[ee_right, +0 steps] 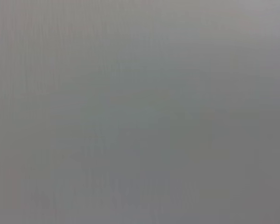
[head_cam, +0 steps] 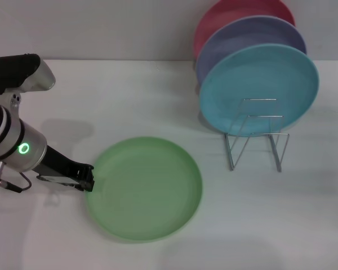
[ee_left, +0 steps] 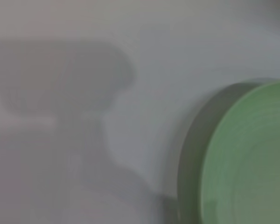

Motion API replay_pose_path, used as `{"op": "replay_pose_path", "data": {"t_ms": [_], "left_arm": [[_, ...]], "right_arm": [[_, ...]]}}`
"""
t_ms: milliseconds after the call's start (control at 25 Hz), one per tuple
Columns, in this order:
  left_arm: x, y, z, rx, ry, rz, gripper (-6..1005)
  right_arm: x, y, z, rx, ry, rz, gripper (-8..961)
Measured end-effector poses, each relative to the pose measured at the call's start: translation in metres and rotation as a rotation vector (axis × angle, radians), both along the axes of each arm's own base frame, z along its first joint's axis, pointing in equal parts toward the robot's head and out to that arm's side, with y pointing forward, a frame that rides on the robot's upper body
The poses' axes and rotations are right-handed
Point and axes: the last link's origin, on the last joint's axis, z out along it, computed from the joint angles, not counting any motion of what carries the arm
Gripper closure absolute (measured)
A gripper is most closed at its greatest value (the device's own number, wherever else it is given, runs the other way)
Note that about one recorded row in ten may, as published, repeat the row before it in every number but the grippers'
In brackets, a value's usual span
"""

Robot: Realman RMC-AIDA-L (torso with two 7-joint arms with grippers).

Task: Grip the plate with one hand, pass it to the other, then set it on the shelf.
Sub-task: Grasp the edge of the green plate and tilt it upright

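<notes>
The light green plate (head_cam: 143, 188) lies flat on the white table, front centre; part of its rim also shows in the left wrist view (ee_left: 245, 158). My left gripper (head_cam: 89, 178), on the arm with the green ring, sits low at the plate's left rim. It is nearly closed, with its fingertips gripping the rim's edge. The wire shelf (head_cam: 256, 138) stands at the back right, its front loops free. My right gripper is out of view; the right wrist view shows only a blank grey surface.
In the shelf's rear slots stand a turquoise plate (head_cam: 259, 87), a lavender plate (head_cam: 250, 36) and a pink plate (head_cam: 236, 11), all on edge. The white table (head_cam: 129, 95) runs back to a grey wall.
</notes>
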Motion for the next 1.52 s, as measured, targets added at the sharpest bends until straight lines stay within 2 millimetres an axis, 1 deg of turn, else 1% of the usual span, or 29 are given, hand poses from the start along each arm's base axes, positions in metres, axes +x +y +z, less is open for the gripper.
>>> {"op": "replay_pose_path", "data": {"t_ms": [520, 720, 1040, 1200, 1240, 1280, 1360, 1400, 1520], "left_arm": [[0.002, -0.001, -0.003, -0.003, 0.006, -0.016, 897], [0.002, -0.001, -0.003, -0.004, 0.009, -0.021, 973], [0.002, 0.002, 0.000, 0.011, 0.003, -0.023, 972], [0.004, 0.010, 0.008, 0.040, -0.018, -0.055, 972], [0.006, 0.015, 0.012, 0.068, -0.028, -0.072, 972], [0.006, 0.015, 0.012, 0.068, -0.028, -0.072, 972], [0.006, 0.023, 0.019, 0.118, -0.038, -0.099, 972], [0.006, 0.023, 0.019, 0.118, -0.038, -0.099, 972], [0.007, 0.032, 0.029, 0.166, -0.052, -0.131, 972]], "right_arm": [[0.001, -0.001, 0.000, -0.001, 0.008, 0.001, 430], [0.002, -0.002, 0.000, -0.001, 0.006, -0.001, 430], [0.002, -0.003, 0.000, -0.001, 0.006, -0.003, 430], [0.002, -0.003, 0.000, -0.001, 0.006, -0.002, 430], [0.002, -0.003, 0.000, -0.001, 0.006, -0.002, 430], [0.002, -0.003, 0.000, -0.001, 0.006, -0.002, 430], [0.003, -0.003, 0.000, 0.001, 0.008, -0.003, 430], [0.003, -0.003, 0.000, 0.001, 0.008, -0.003, 430], [0.004, -0.004, 0.001, 0.006, 0.010, -0.009, 430]]}}
